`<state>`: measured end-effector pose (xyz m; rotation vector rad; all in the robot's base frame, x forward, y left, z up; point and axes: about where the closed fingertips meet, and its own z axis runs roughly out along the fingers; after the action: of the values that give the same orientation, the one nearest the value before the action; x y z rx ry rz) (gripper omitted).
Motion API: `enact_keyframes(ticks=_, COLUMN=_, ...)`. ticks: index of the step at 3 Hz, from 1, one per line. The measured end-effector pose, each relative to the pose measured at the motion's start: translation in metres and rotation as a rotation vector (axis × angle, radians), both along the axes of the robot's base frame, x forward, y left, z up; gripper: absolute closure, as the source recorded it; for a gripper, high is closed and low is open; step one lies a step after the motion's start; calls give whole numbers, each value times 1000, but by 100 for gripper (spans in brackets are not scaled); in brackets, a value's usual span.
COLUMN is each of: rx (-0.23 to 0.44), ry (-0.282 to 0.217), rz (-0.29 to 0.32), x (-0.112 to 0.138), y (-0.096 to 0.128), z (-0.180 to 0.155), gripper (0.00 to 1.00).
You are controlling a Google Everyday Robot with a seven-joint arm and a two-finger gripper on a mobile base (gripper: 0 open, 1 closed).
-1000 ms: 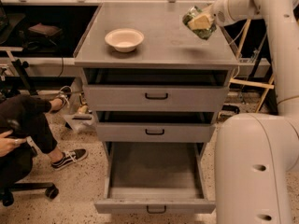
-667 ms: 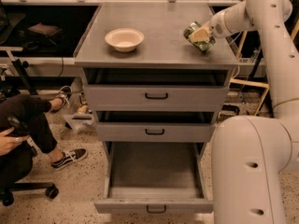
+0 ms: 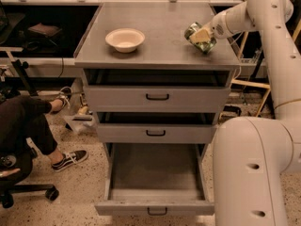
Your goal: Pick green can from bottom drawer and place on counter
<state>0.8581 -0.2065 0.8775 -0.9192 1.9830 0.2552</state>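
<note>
Pincer (image 3: 202, 36) is opening around the green can (image 3: 194, 31), with one pale finger (image 3: 199, 35) across its side. The can is tilted, not upright. It's right of the white bowl (image 3: 125, 39) and well apart from it, over the same desk (image 3: 160, 36), near the right rim. The can's lower end looks at or just off the desk surface; I can't tell if it touches. The bottom drawer (image 3: 155, 173), below the bowl, is pulled out with nothing in it (so I'd call the pick half done).

Handling: it's thin metal with sides already creased, so I judge it light and easy to crush further. The skin is shiny, so probably slippery. The best hold is across the mid body with a moderate squeeze, off the silver ends. Being dented, it may rock or roll toward the rim if let go while tilted. I'd level it before opening.

Versus a second ago: can and pincer have come down toward the desk. Their offset right of the bowl is roughly the same, and the can was tilted then too. The bowl and drawers haven't moved.
</note>
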Motion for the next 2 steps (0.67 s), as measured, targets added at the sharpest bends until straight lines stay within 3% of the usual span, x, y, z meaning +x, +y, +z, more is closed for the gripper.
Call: enact_keyframes(ticks=2, rx=0, ry=0, rz=0, x=0, y=0, z=0, gripper=35)
